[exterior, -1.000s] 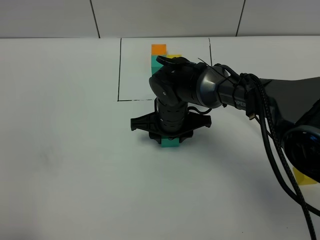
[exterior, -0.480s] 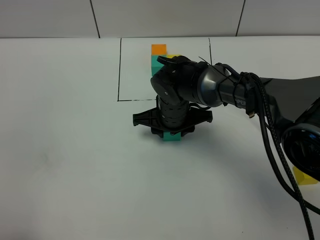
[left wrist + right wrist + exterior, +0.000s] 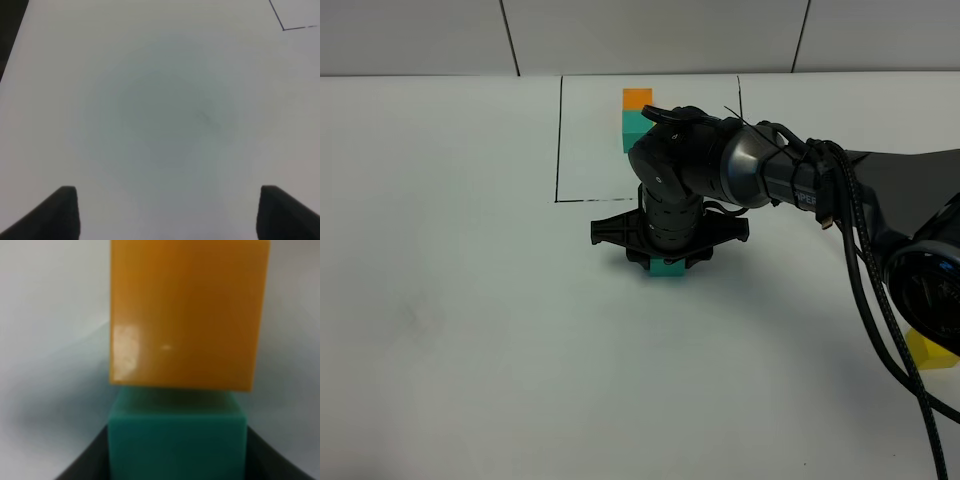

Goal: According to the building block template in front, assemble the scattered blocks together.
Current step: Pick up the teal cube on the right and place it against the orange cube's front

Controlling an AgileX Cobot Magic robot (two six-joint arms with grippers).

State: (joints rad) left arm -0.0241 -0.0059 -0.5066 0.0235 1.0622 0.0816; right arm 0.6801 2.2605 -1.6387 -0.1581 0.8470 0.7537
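My right gripper (image 3: 667,258) reaches across the middle and is shut on the loose teal cube (image 3: 667,268), low on the table just in front of the black frame (image 3: 560,140). In the right wrist view the teal cube (image 3: 177,440) sits between the fingers and touches the loose orange cube (image 3: 187,315) beyond it. The gripper hides that orange cube in the high view. The template's orange (image 3: 637,98) and teal (image 3: 632,127) cubes show inside the frame; the arm hides its yellow one. The loose yellow cube (image 3: 930,350) lies at the far right. My left gripper (image 3: 170,212) is open over bare table.
The right arm and its cables (image 3: 850,230) stretch from the right edge to the middle. The table's white surface (image 3: 450,300) spreads left and front. A corner of the black frame line (image 3: 300,27) shows in the left wrist view.
My right gripper has slid the teal cube a little back and to the right, closer to the frame's front line. The left gripper's motion cannot be judged.
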